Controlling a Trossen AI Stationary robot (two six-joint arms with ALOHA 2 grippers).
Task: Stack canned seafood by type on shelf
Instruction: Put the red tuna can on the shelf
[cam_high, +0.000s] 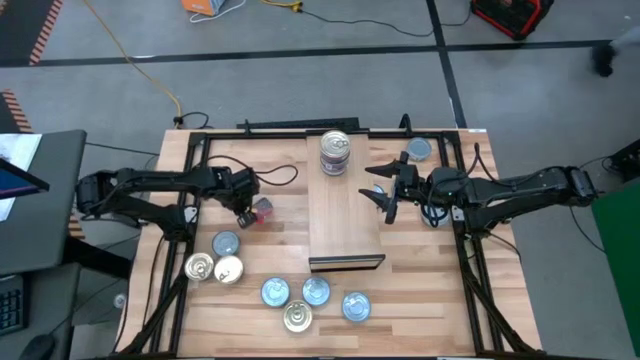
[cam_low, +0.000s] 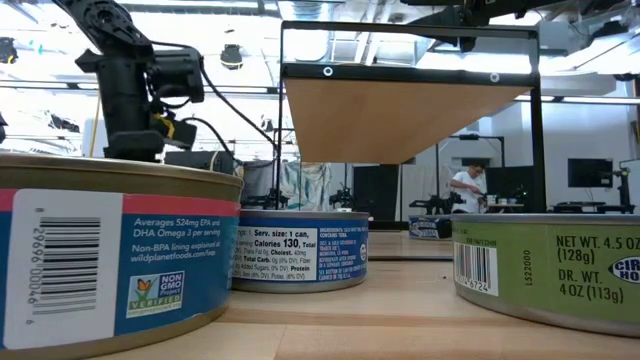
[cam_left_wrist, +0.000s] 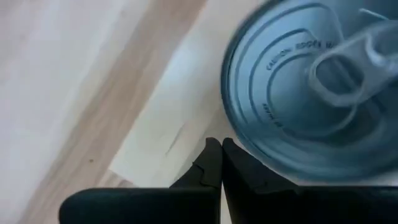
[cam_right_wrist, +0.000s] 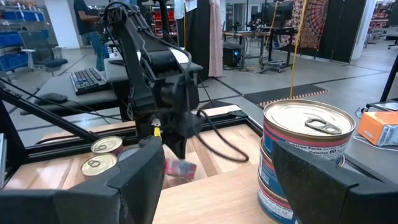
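The shelf is a light-wood board in the table's middle with a dark front edge. At its far end stands a stack of silver-topped tins. My left gripper is shut and points steeply down beside a light-blue-topped tin with a reddish side, which lies on its side on the table left of the shelf. My right gripper hangs open and level over the shelf's right side, with nothing between its fingers. My left gripper's shut fingertips stand right at the rim of the light-blue-topped tin, coming from above and slanting. I cannot tell whether they touch it. The reddish tin lies tipped over on the table.
Several loose tins lie near the front: light-blue tops and gold tops. Another tin sits at the far right. Black frame rails border the table. A person stands far behind.
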